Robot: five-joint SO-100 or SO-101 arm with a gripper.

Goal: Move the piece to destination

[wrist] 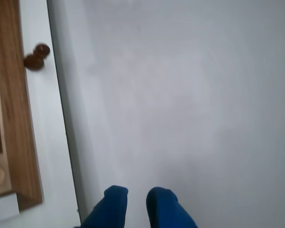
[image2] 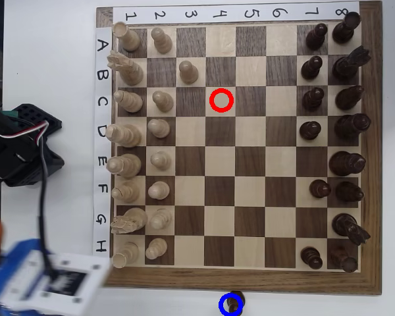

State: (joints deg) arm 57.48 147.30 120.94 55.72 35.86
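Note:
The piece [image2: 234, 303], a small dark-brown pawn, rests inside the destination [image2: 222, 307], a blue ring on the white table just below the board's bottom edge in the overhead view. In the wrist view the piece [wrist: 36, 56] appears to lie on its side next to the board's wooden rim at the upper left. My gripper [wrist: 137, 195] shows at the bottom of the wrist view as two blue fingertips, open with nothing between them, well away from the piece. In the overhead view only the blurred arm [image2: 49, 276] shows, at the bottom left.
The wooden chessboard [image2: 237, 280] holds pale pieces on its left columns and dark pieces on its right. A red ring [image2: 222, 100] marks square C4. A black controller box with wires [image2: 20, 148] sits left of the board.

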